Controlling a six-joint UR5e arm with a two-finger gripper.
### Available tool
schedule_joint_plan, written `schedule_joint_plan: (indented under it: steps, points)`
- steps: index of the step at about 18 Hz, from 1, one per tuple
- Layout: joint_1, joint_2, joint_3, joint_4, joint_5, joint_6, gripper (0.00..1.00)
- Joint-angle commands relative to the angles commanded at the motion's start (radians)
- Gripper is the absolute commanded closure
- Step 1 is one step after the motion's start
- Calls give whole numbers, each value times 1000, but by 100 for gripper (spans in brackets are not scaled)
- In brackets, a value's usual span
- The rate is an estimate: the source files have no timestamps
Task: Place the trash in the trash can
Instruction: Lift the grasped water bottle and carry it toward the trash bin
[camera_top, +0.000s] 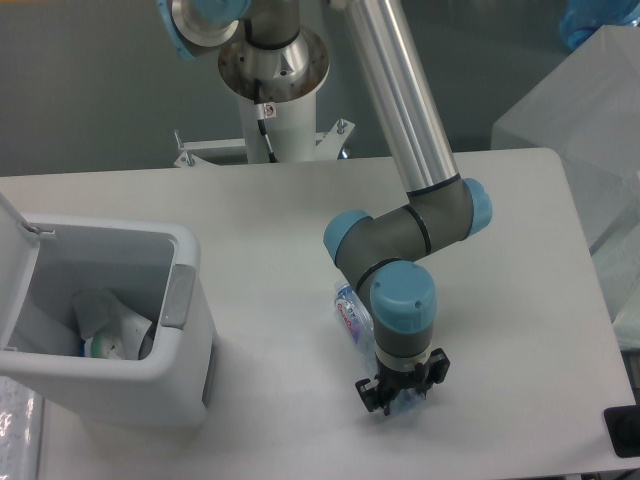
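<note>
Plastic bottle (351, 314) flat, diagonal, under jaws

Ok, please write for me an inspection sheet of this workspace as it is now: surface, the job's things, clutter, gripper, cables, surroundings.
Surface: white table, no spills seen.
Job's things: water bottle lies on the table, mostly hidden under the arm; the trash can stands at the left, lid open, with a crumpled wrapper inside.
Clutter: nothing seen.
Gripper: the gripper is down at the bottle's near end; whether it is closed cannot be told.
Cables: one black cable at the robot base.
Surroundings: translucent plastic sheeting at right; dark object at the lower right edge.
</note>
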Motion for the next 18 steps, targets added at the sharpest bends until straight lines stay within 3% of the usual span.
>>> schedule_joint_plan:
  steps: [4, 8, 11, 15, 18]
  points:
    - [0, 25, 23, 0, -5, 6, 37]
    - [0, 34, 132, 2, -31, -5, 37]
    - [2, 69, 208, 2, -132, -11, 37]
    - [-6, 133, 270, 43, -228, -32, 37]
    - [-29, 176, 282, 101, -302, -31, 37]
